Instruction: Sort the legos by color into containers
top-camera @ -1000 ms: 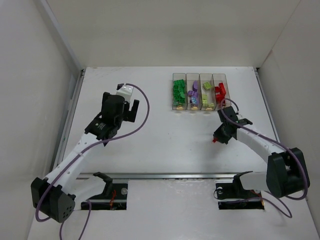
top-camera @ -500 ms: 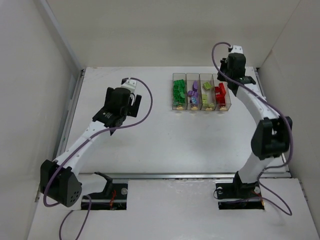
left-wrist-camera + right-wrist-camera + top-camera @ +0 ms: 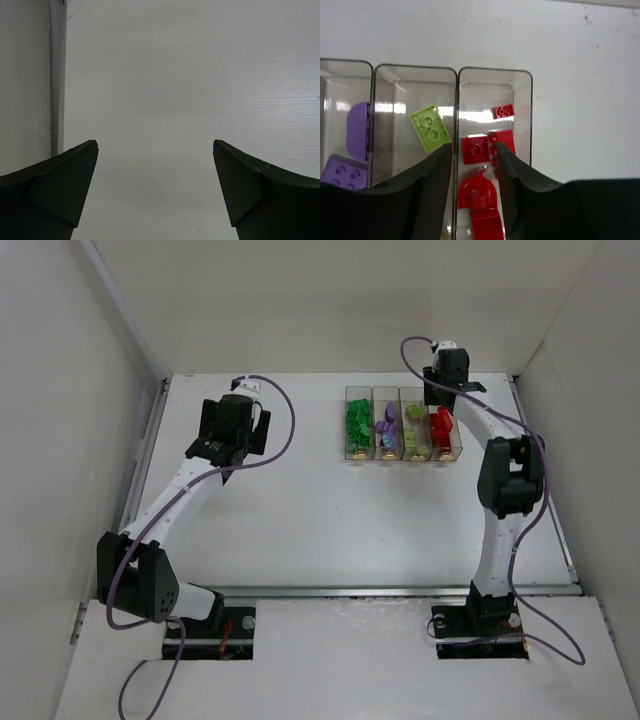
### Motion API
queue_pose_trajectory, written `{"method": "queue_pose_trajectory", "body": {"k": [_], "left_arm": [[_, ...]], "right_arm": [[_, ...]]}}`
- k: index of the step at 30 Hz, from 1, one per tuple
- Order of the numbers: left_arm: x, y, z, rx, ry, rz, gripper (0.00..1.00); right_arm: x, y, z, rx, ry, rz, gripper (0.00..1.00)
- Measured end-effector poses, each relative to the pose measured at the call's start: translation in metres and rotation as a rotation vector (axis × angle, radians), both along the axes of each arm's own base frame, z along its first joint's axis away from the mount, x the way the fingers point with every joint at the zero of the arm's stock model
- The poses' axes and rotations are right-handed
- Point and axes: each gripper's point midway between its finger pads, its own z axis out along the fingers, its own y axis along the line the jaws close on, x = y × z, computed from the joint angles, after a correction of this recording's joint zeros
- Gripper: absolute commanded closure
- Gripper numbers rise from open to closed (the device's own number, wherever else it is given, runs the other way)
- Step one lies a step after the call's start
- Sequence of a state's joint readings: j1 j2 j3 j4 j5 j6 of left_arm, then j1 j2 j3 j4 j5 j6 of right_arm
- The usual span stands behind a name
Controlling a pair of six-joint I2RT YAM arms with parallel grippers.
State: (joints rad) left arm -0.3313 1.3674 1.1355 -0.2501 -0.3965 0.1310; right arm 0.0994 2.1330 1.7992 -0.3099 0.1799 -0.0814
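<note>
Right gripper, jaws slightly apart, hangs over the red bin; left gripper gapes wide above the table.

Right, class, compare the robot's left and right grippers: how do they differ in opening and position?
The left gripper is wide open; the right gripper is set narrow. The left gripper hangs over the table, nothing between its fingers; the right gripper hangs over the bin of red legos, and whether it grips one is unclear. Both have dark fingers.

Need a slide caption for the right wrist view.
Right gripper, jaws parted, poised above the clear plastic bin of red toy bricks; a pale green brick lies in the neighbouring bin.
</note>
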Motion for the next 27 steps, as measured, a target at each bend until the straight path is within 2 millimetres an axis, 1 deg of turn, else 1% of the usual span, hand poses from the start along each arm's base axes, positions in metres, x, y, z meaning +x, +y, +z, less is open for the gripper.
{"method": "queue_pose_trajectory", "body": {"k": [1,2,3,7,9,11,13,14,16,18,19,21,22,23,24,25,27], "left_arm": [[0.0,0.0,-0.001,0.004,0.004,-0.002,0.01],[0.001,0.0,-0.002,0.005,0.005,-0.002,0.01],[0.001,0.0,-0.003,0.007,0.007,-0.003,0.01],[0.002,0.0,-0.002,0.009,0.007,-0.007,0.01],[0.003,0.0,0.0,0.008,-0.001,-0.006,0.01],[0.004,0.001,0.003,0.016,-0.011,-0.002,0.01],[0.005,0.005,0.008,0.025,-0.032,0.02,0.01],[0.005,0.008,0.011,0.032,-0.047,0.038,0.01],[-0.001,0.019,0.022,0.044,-0.089,0.081,0.01],[-0.01,0.034,0.032,0.049,-0.142,0.133,0.01],[-0.018,0.045,0.037,0.053,-0.163,0.165,0.01],[-0.034,0.065,0.043,0.055,-0.2,0.23,0.01],[-0.041,0.074,0.044,0.054,-0.212,0.258,0.01],[-0.047,0.081,0.045,0.048,-0.221,0.28,0.01],[-0.053,0.087,0.045,0.037,-0.23,0.3,0.01],[-0.059,0.091,0.043,0.027,-0.236,0.313,0.01],[-0.068,0.095,0.039,0.002,-0.233,0.326,0.01]], "right_arm": [[0.003,0.0,0.006,-0.002,-0.016,-0.002,0.52],[0.005,-0.001,0.01,-0.004,-0.029,-0.005,0.42],[0.007,-0.001,0.014,-0.005,-0.039,-0.006,0.38],[0.009,0.0,0.024,-0.006,-0.043,0.008,0.32],[0.009,0.003,0.033,0.001,-0.057,0.019,0.19],[0.005,0.003,0.048,0.011,-0.083,0.018,0.01],[-0.01,-0.001,0.071,0.022,-0.124,-0.01,0.0],[-0.02,-0.006,0.088,0.028,-0.151,-0.037,0.0],[-0.039,-0.018,0.132,0.058,-0.239,-0.11,0.0],[-0.064,-0.045,0.187,0.092,-0.359,-0.22,0.0],[-0.08,-0.064,0.213,0.105,-0.42,-0.29,0.0],[-0.121,-0.108,0.256,0.11,-0.535,-0.46,0.0],[-0.145,-0.131,0.272,0.103,-0.59,-0.552,0.0],[-0.173,-0.15,0.281,0.09,-0.631,-0.646,0.0],[-0.2,-0.166,0.285,0.073,-0.659,-0.731,0.0],[-0.225,-0.177,0.286,0.059,-0.686,-0.803,0.0],[-0.267,-0.188,0.281,0.03,-0.709,-0.897,0.0]]}}
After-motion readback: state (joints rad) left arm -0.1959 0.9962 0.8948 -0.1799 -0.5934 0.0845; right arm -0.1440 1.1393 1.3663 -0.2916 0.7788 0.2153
